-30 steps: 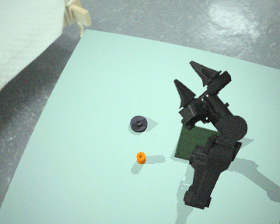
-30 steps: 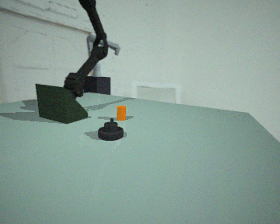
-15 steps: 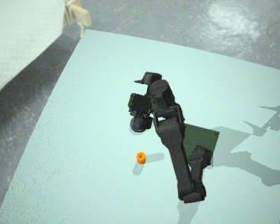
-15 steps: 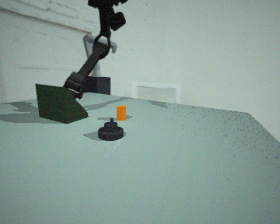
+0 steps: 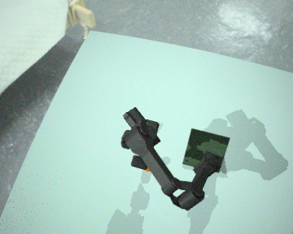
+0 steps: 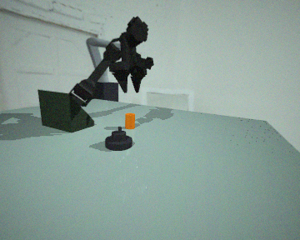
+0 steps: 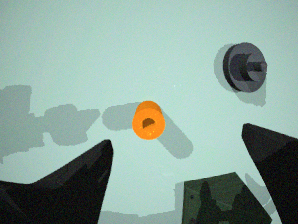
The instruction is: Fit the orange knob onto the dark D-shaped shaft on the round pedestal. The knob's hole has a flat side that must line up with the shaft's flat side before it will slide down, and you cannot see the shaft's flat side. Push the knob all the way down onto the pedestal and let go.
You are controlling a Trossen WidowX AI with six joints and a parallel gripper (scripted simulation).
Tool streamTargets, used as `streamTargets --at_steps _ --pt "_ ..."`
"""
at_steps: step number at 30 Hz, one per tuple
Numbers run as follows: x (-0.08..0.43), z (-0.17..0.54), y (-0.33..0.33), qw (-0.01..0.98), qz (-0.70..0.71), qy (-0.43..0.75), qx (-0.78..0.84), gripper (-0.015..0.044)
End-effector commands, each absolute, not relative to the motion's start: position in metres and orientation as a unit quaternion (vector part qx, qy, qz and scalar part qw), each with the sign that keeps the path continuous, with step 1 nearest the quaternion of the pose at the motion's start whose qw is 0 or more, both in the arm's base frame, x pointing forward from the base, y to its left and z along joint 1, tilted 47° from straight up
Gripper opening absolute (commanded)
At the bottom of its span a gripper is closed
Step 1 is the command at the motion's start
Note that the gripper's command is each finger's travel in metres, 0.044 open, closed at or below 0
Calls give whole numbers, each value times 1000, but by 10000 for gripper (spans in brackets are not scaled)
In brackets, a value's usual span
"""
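Note:
The orange knob [image 5: 147, 170] [image 6: 130, 121] [image 7: 148, 106] stands upright on the table, its hole facing up; which way the hole's flat side faces is not clear. The round dark pedestal [image 6: 118, 143] [image 7: 245, 67] stands apart from it, at the upper right in the wrist view; the arm hides it in the top view. Its thin shaft [image 6: 119, 128] [image 7: 255, 66] points up and is bare. My gripper [image 6: 131, 91] [image 7: 179, 139] is wide open and empty, pointing down high above the knob. In the wrist view the knob lies left of the midline between the fingertips.
A dark green block [image 5: 206, 140] [image 6: 58, 110] [image 7: 215, 197] with a sloping side stands by the arm's base. The pale green table [image 5: 92, 73] [image 6: 198, 167] carries shadows of the arm. A white padded surface [image 5: 23, 41] lies beyond the table's upper-left edge in the top view.

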State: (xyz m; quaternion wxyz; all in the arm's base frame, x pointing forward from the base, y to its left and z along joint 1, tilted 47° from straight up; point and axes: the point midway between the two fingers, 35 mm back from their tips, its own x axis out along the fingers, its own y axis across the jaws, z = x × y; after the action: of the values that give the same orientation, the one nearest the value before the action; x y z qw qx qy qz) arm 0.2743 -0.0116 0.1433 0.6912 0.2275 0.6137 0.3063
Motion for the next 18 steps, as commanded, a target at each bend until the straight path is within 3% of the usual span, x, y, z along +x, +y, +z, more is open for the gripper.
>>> streamTargets --at_steps 1,18 --pt "252 134 13 630 322 665 240 440" --pt "252 106 54 630 322 664 240 440"
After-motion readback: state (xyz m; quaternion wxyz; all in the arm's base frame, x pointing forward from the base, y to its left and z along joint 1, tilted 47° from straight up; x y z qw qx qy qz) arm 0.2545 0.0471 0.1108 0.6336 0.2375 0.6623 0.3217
